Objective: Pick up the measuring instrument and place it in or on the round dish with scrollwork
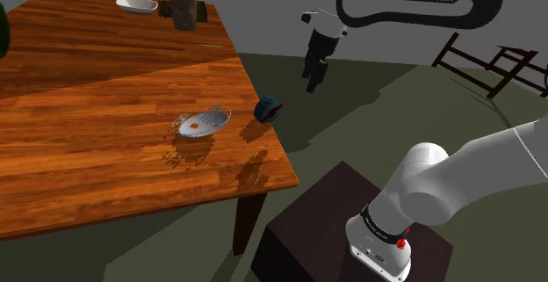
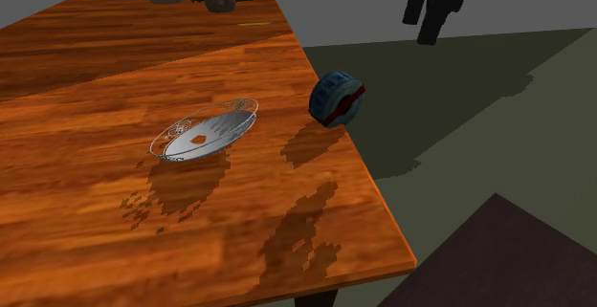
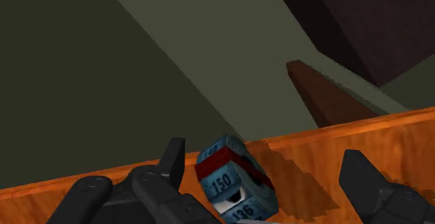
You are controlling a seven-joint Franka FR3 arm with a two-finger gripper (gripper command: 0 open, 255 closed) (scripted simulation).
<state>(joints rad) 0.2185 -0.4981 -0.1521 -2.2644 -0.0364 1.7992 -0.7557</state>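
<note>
A rolled blue measuring tape [image 1: 268,108] with a red band sits at the wooden table's edge on the shoulder view's right side. The tape [image 2: 336,98] rests just right of the round wire dish with scrollwork [image 2: 203,130], which stands on the table [image 1: 88,148]. The dish [image 1: 204,122] holds a small orange patch. My black gripper [image 1: 313,80] hangs in the air beyond the table edge, above and to the right of the tape. In the wrist view the fingers [image 3: 173,161] stand wide apart, open, and the tape [image 3: 233,181] lies between them without touching either.
At the table's far end stand a white bowl [image 1: 136,5] and a dark brown upright block [image 1: 183,3]. The dark stand [image 1: 351,227] is at lower right. A dark wooden frame [image 1: 492,61] stands on the floor behind. A table leg [image 3: 321,93] shows below the edge.
</note>
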